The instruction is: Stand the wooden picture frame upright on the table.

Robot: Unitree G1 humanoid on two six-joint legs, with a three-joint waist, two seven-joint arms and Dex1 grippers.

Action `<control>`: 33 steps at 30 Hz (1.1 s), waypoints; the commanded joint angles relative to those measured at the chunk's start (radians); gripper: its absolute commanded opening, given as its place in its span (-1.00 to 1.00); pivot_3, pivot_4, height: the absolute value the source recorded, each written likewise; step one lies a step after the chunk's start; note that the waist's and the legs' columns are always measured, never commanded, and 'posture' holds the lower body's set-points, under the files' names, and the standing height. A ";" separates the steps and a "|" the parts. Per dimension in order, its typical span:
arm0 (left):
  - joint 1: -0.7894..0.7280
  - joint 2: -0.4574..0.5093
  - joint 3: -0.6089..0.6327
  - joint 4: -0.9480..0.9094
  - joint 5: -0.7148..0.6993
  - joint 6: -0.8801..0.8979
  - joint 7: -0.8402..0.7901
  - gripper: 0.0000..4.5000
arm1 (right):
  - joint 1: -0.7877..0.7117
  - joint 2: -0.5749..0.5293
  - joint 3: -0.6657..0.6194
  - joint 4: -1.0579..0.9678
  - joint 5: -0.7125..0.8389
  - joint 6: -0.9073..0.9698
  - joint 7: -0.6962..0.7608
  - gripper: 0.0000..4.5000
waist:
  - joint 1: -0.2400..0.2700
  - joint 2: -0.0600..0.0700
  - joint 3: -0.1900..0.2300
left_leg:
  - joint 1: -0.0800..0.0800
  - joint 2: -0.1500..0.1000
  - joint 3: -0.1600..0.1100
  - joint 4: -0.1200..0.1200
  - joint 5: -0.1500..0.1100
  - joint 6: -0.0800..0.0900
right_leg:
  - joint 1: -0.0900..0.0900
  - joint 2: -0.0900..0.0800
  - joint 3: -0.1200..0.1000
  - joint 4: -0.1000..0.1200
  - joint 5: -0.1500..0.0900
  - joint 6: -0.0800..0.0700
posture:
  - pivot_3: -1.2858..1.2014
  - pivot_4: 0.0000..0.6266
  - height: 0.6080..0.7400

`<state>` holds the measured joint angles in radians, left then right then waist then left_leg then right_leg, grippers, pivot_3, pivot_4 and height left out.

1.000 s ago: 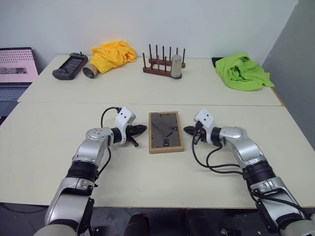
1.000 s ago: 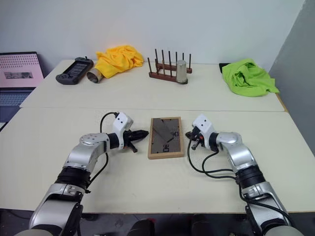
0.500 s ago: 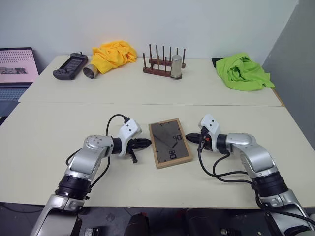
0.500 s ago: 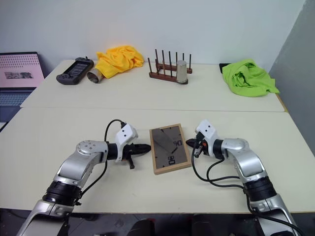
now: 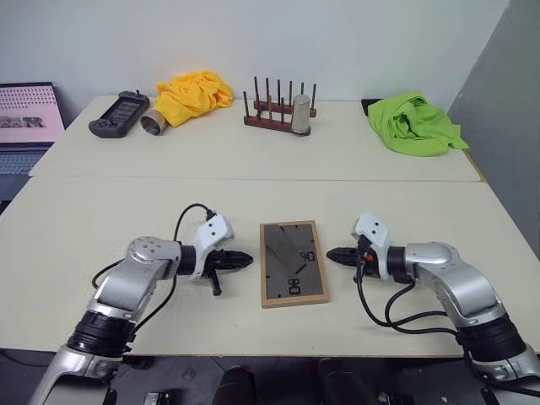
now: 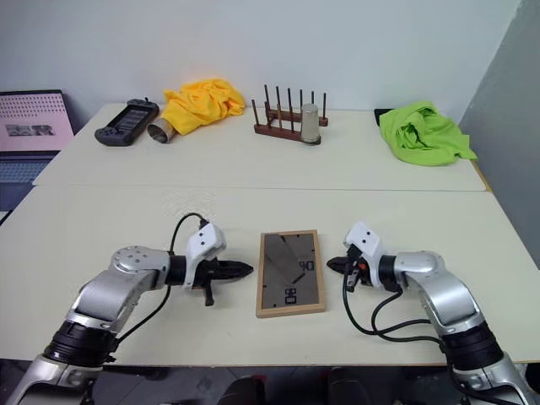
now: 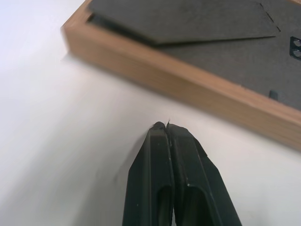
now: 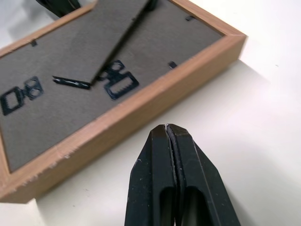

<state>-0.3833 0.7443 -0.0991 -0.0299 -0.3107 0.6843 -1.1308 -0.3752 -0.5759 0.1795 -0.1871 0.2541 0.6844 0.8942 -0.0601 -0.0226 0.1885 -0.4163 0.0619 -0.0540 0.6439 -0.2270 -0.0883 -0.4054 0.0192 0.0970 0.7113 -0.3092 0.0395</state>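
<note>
Your wooden picture frame (image 5: pixel 293 262) lies flat, back up, on the table (image 5: pixel 253 160) between 2 clenched, empty claws: left gripper (image 5: pixel 245 260), right gripper (image 5: pixel 331 253); nothing is raised; lifting and standing it remain.

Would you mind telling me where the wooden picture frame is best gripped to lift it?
Probably by its long side rails, one gripper from each side. The wooden picture frame lies flat, back up, between the left gripper and right gripper.
</note>
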 commanded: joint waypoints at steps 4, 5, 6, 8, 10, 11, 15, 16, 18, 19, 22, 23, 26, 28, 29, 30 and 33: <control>-0.071 0.058 0.158 0.009 -0.368 0.644 -0.055 -0.38 | 0.042 -0.041 -0.024 -0.070 0.037 -0.002 0.018 -1.00 | 0.001 0.000 0.000 | 0.000 0.000 0.000 0.000 0.000 0.000 | 0.000 0.001 0.000 0.000 -0.002 0.003 | 0.03 -0.52 1.00; -0.106 0.031 0.189 0.053 -0.392 0.732 -0.031 -0.26 | 0.047 -0.041 -0.022 -0.074 0.038 -0.002 0.015 -1.00 | 0.003 0.000 0.000 | 0.000 0.000 0.000 0.000 0.000 0.000 | 0.000 0.001 0.000 0.000 -0.002 0.003 | 0.03 -0.52 1.00; -0.132 0.008 0.215 0.086 -0.408 0.789 -0.006 -0.17 | 0.050 -0.040 -0.021 -0.076 0.038 -0.002 0.012 -1.00 | 0.004 0.000 0.000 | 0.000 0.000 -0.001 0.000 0.000 0.000 | 0.000 0.001 -0.001 0.000 -0.002 0.003 | 0.03 -0.52 1.00; -0.159 -0.023 0.232 0.121 -0.415 0.850 0.037 0.00 | 0.051 -0.036 -0.018 -0.076 0.037 -0.002 0.006 -1.00 | 0.003 0.000 0.000 | 0.000 0.000 -0.001 0.001 0.000 0.000 | 0.000 0.001 -0.001 0.000 -0.003 0.004 | 0.03 -0.52 1.00; -0.159 -0.037 0.229 0.112 -0.432 0.889 0.059 0.18 | 0.051 -0.034 -0.010 -0.074 0.033 -0.003 -0.001 -1.00 | -0.001 0.000 0.000 | 0.000 0.000 -0.001 0.001 0.000 0.000 | 0.000 0.001 -0.001 0.000 -0.002 0.003 | 0.03 -0.52 1.00; -0.153 -0.044 0.226 0.102 -0.440 0.902 0.070 0.26 | 0.051 -0.031 -0.005 -0.072 0.030 -0.005 -0.004 -1.00 | -0.006 0.000 0.000 | 0.000 0.000 -0.001 0.001 0.000 0.000 | 0.000 0.001 -0.001 0.000 -0.002 0.002 | 0.03 -0.52 1.00; -0.131 -0.077 0.225 0.079 -0.456 0.926 0.119 0.61 | 0.051 -0.019 0.012 -0.081 0.029 0.001 -0.017 -1.00 | -0.008 0.000 0.000 | 0.000 0.001 -0.002 0.000 0.000 0.000 | 0.000 0.001 -0.001 0.001 -0.001 -0.001 | 0.03 -0.52 1.00; -0.127 -0.085 0.229 0.081 -0.464 0.928 0.131 0.74 | 0.049 -0.014 0.018 -0.083 0.029 0.002 -0.021 -1.00 | -0.008 0.000 0.000 | 0.000 0.001 -0.002 0.000 0.000 0.000 | 0.000 0.001 -0.001 0.001 -0.001 -0.001 | 0.03 -0.52 1.00; -0.123 -0.101 0.235 0.084 -0.469 0.929 0.153 0.92 | 0.044 -0.003 0.031 -0.084 0.027 0.003 -0.027 -1.00 | -0.007 0.000 0.000 | 0.000 0.001 -0.002 0.000 0.000 0.000 | 0.000 0.001 -0.001 0.001 -0.001 -0.001 | 0.03 -0.52 1.00; -0.120 -0.108 0.238 0.087 -0.471 0.930 0.163 0.97 | 0.040 0.004 0.038 -0.081 0.024 0.001 -0.030 -1.00 | -0.007 0.000 0.000 | 0.000 0.001 -0.002 0.000 0.000 0.000 | 0.000 0.001 -0.001 0.001 -0.001 -0.001 | 0.03 -0.52 1.00; -0.092 -0.111 0.207 0.071 -0.454 0.880 0.183 0.97 | 0.019 0.036 0.075 -0.066 0.013 -0.011 -0.040 -1.00 | -0.007 0.000 0.000 | 0.000 0.001 -0.002 0.000 0.000 0.000 | 0.000 0.001 -0.001 0.001 -0.001 -0.001 | 0.03 -0.52 1.00; -0.089 -0.118 0.207 0.075 -0.453 0.872 0.191 0.97 | 0.011 0.049 0.085 -0.063 0.011 -0.012 -0.043 -1.00 | -0.007 0.000 0.000 | 0.001 0.001 -0.001 0.000 0.000 0.000 | 0.000 0.001 -0.001 0.001 -0.001 -0.001 | 0.03 -0.52 1.00; -0.097 -0.144 0.200 0.125 -0.412 0.822 0.247 0.97 | -0.014 0.103 0.110 -0.055 0.007 -0.003 -0.065 -1.00 | -0.005 0.000 -0.001 | 0.001 0.001 -0.002 0.000 0.000 0.000 | 0.000 0.001 -0.001 0.002 -0.001 -0.001 | 0.03 -0.52 1.00; -0.093 -0.147 0.190 0.127 -0.414 0.791 0.243 0.97 | -0.027 0.134 0.127 -0.051 0.003 0.000 -0.078 -1.00 | -0.002 0.001 -0.001 | 0.002 0.001 -0.001 0.000 0.000 0.000 | 0.001 0.001 -0.001 0.002 -0.001 -0.001 | 0.03 -0.52 1.00; -0.089 -0.146 0.185 0.122 -0.417 0.782 0.241 0.97 | -0.030 0.144 0.133 -0.050 0.002 0.001 -0.081 -1.00 | 0.000 0.001 -0.001 | 0.002 0.000 -0.001 0.000 0.000 0.000 | 0.001 0.001 -0.001 0.002 -0.001 -0.001 | 0.03 -0.52 1.00; -0.089 -0.151 0.190 0.118 -0.428 0.782 0.238 0.97 | -0.035 0.153 0.139 -0.049 0.000 0.002 -0.083 -1.00 | 0.001 0.001 -0.001 | 0.002 0.000 -0.002 0.001 0.000 0.000 | 0.001 0.001 -0.001 0.002 -0.001 -0.001 | 0.03 -0.52 1.00; -0.089 -0.153 0.203 0.101 -0.462 0.791 0.224 0.97 | -0.041 0.162 0.147 -0.044 -0.005 0.000 -0.087 -1.00 | 0.006 0.001 -0.001 | 0.002 0.000 -0.001 0.001 0.000 0.000 | 0.001 0.000 -0.001 0.002 -0.001 -0.001 | 0.03 -0.52 1.00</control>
<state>-0.4815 0.5909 0.1040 0.0784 -0.7703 1.4834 -0.9262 -0.3963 -0.4221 0.3236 -0.2118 0.2495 0.6941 0.8054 -0.0537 -0.0220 0.1870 -0.4148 0.0611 -0.0555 0.6448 -0.2270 -0.0884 -0.4040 0.0185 0.0963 0.7129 -0.3098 0.0384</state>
